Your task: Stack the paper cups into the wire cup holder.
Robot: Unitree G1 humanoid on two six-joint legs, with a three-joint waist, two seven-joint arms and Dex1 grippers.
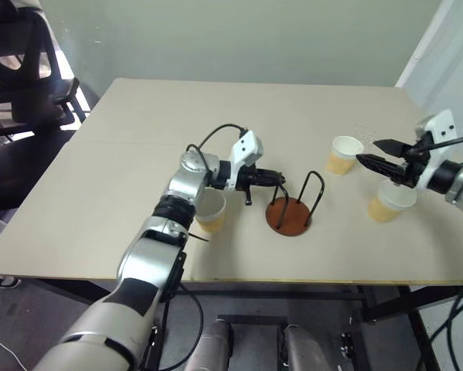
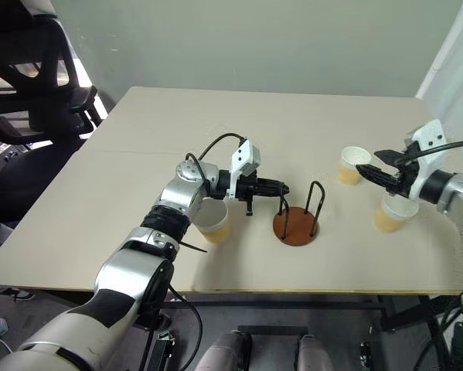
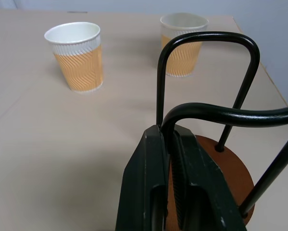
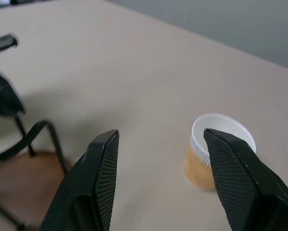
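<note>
The wire cup holder, a reddish-brown disc with two black wire arches, stands near the table's front middle. My left gripper reaches in from the left and is shut on the nearer arch. One paper cup stands upright under my left forearm. Two more paper cups stand upright to the right of the holder. My right gripper hovers open between those two, its tips just right of the farther cup's rim, with nothing between the fingers.
The beige table ends close in front of the holder and just right of the right-hand cups. A black office chair stands off the table's left side. A black cable loops above my left wrist.
</note>
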